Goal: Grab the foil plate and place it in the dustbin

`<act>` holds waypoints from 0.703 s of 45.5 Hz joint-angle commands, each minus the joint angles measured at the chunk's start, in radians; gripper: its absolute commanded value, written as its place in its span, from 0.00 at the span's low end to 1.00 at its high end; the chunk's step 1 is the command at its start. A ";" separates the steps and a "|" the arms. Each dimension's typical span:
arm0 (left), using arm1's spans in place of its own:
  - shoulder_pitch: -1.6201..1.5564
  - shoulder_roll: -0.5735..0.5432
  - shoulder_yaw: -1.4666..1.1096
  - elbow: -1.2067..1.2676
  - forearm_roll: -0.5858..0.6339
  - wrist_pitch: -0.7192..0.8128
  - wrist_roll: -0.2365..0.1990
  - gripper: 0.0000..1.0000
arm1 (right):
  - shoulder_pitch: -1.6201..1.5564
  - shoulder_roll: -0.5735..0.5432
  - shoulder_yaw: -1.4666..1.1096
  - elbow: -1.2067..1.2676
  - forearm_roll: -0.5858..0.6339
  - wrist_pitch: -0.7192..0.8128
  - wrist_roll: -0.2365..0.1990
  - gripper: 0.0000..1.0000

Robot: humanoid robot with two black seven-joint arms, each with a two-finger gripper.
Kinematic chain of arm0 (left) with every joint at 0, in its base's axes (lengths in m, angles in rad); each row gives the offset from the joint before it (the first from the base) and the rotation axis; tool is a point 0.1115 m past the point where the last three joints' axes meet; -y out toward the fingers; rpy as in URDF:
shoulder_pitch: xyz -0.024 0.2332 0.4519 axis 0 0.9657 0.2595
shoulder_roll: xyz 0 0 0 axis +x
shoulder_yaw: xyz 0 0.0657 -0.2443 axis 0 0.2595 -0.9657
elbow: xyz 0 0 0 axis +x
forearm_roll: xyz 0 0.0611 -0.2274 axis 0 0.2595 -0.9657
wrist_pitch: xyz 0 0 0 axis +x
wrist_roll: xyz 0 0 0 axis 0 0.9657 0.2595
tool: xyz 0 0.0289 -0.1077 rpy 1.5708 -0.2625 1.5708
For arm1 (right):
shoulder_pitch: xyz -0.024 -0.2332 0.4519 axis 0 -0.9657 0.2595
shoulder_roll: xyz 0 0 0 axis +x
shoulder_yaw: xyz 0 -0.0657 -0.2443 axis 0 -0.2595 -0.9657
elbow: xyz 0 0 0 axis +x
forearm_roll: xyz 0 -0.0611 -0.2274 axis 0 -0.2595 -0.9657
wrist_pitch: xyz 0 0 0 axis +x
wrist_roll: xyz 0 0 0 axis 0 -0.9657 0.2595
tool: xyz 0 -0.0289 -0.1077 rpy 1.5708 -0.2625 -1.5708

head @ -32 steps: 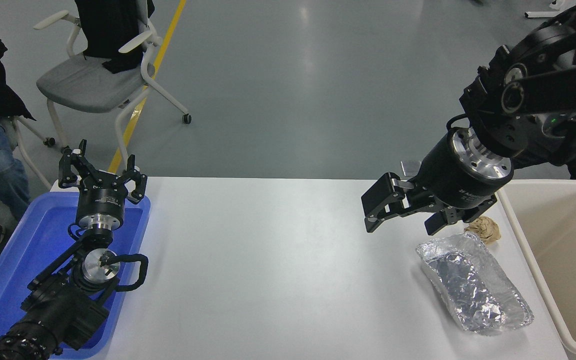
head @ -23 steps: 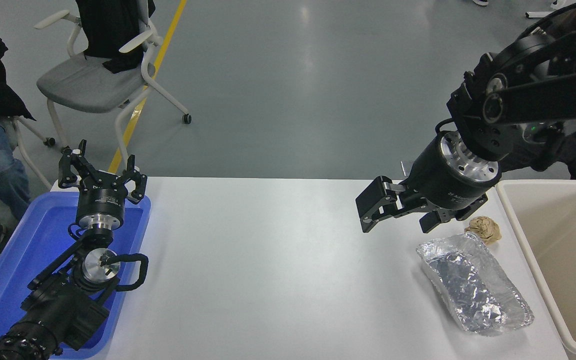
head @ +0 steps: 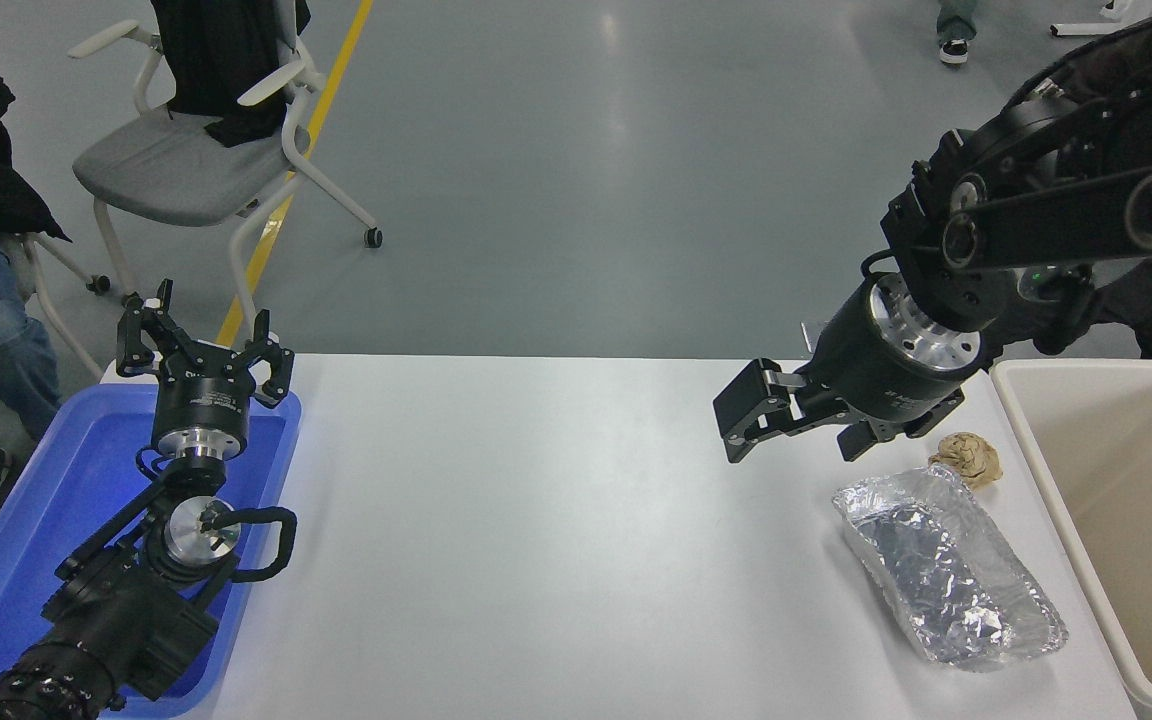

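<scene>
The foil plate [head: 949, 569] is lying near the table's [head: 536, 540] right edge, just beside the dustbin [head: 1116, 520] (not touching it). Beyond it, the right gripper [head: 801, 430] is hovering, fingers spread, empty. The left gripper [head: 204, 350] is sitting parked, fingers spread, over the far-left corner.

Both arms are matte black, built of rounded housings. The right arm [head: 1066, 210] shows round joint caps, a small green light on its underside, and a bright silver flange ring with small dark holes before a black cylindrical wrist bearing faint white lettering. The right claw [head: 798, 428] has blocky black fingers. The left arm [head: 126, 590] carries two silver rings, a looping black cable, and a left claw [head: 204, 352] with slim, linked black prongs.
</scene>
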 commanded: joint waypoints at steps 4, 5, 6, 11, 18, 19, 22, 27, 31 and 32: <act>0.000 0.000 0.000 0.000 0.000 0.000 0.001 0.99 | -0.136 -0.192 -0.073 -0.060 -0.283 -0.088 0.001 1.00; 0.000 0.000 0.000 0.000 0.000 0.000 -0.001 0.99 | -0.159 -0.215 -0.075 -0.069 -0.306 -0.100 -0.001 1.00; 0.000 0.000 0.000 0.000 0.000 0.000 -0.001 0.99 | -0.180 -0.235 -0.075 -0.079 -0.332 -0.115 -0.003 1.00; 0.000 0.000 0.000 0.000 0.000 0.000 0.001 0.99 | -0.287 -0.324 -0.084 -0.143 -0.507 -0.175 -0.007 1.00; 0.000 0.000 0.000 0.000 0.000 0.000 -0.001 0.99 | -0.444 -0.413 -0.052 -0.264 -0.613 -0.215 -0.009 1.00; 0.000 0.000 0.000 0.000 0.000 0.000 -0.001 0.99 | -0.470 -0.424 -0.041 -0.289 -0.619 -0.218 -0.009 1.00; 0.000 0.000 0.000 0.000 0.000 0.000 -0.001 0.99 | -0.574 -0.445 0.011 -0.373 -0.636 -0.240 -0.012 1.00; 0.000 0.000 0.000 0.000 -0.001 0.000 -0.001 0.99 | -0.718 -0.464 0.088 -0.473 -0.636 -0.275 -0.012 1.00; 0.000 0.000 0.000 0.000 0.000 0.000 -0.001 0.99 | -0.830 -0.462 0.141 -0.555 -0.636 -0.293 -0.010 1.00; 0.000 0.000 0.000 0.000 0.000 0.000 -0.001 0.99 | -0.856 -0.462 0.160 -0.575 -0.636 -0.296 -0.010 1.00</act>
